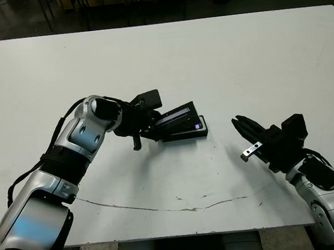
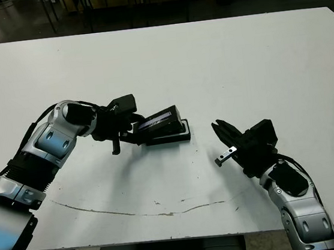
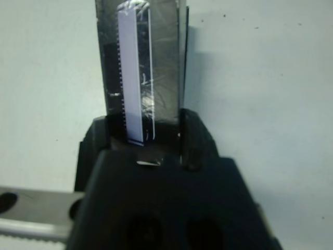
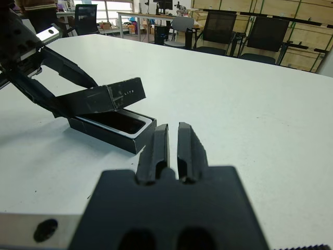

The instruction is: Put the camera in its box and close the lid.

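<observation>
The box (image 1: 187, 135), black with a white lining, lies on the white table near its middle. A dark bar, the camera (image 4: 120, 122), lies inside it, with a purple glint at one end (image 1: 198, 125). The lid (image 1: 175, 115), black with a grey stripe, hangs tilted over the box, its far end raised, its low end at the box's left side. My left gripper (image 1: 149, 126) is part open around the lid's left end; in the left wrist view the lid (image 3: 138, 67) stands between its fingers (image 3: 195, 143). My right gripper (image 1: 240, 123) is shut and holds nothing, a hand's width right of the box.
A thin dark line (image 1: 164, 205) runs across the table (image 1: 207, 54) near its front edge. Chairs (image 4: 216, 28) and desks stand beyond the far edge. Bare tabletop stretches behind the box and to its right.
</observation>
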{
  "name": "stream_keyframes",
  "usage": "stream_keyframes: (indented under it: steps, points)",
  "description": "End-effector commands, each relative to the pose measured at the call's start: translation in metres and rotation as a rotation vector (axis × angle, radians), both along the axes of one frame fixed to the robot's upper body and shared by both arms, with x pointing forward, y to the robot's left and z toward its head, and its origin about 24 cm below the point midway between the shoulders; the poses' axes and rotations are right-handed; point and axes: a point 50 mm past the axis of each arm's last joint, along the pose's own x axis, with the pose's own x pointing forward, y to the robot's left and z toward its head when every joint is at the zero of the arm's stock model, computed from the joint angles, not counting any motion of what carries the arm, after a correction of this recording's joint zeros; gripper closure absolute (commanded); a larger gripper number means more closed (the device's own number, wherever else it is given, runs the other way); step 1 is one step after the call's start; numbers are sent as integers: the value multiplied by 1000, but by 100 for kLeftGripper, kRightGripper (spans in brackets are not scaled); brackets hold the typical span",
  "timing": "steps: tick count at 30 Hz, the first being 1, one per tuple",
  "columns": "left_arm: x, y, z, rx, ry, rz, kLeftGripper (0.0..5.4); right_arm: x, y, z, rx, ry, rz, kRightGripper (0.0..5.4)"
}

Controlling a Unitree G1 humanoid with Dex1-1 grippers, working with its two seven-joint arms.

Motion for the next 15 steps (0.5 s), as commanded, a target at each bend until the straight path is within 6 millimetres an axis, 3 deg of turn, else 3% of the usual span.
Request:
stream_keyframes:
  steps: [1,15]
  points:
    - [-15,-3,-41,52,156,14,423,-2,-2,-4,-9,26,-21,540]
    - [-14,5,-34,10,207,27,423,0,-1,-4,-4,25,-18,540]
